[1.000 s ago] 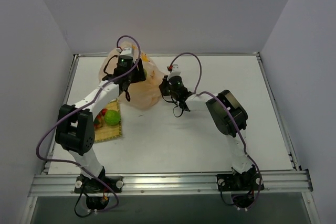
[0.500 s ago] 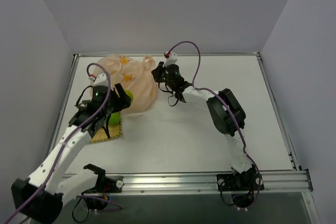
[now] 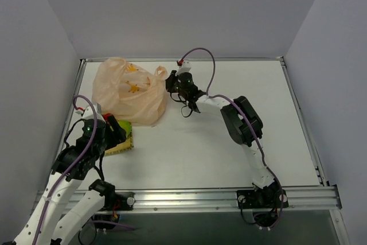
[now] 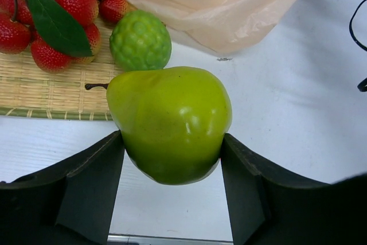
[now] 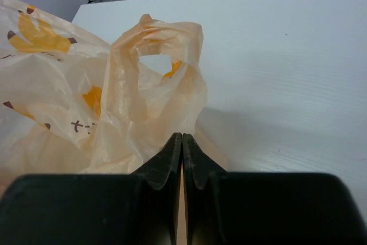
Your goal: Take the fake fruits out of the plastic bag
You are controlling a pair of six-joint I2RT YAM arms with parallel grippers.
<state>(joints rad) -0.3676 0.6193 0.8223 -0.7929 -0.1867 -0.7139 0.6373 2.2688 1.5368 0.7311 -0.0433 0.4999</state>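
While the plastic bag (image 3: 131, 89) slumps at the far left of the table (image 3: 200, 159), its thin film pinched in the closed right gripper (image 5: 182, 142), the left gripper (image 4: 172, 147) clamps a green pear (image 4: 172, 113) beside the woven mat (image 4: 51, 93), where a bumpy green fruit (image 4: 140, 41) and red fruits (image 4: 74, 1) lie.

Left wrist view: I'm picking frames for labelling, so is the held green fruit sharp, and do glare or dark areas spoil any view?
Left wrist: the pear is sharp, with only soft pale highlights; the left gripper is near-black. Right wrist: the bag is crisp, the right gripper a dark silhouette. Top: even light, faint shadows.
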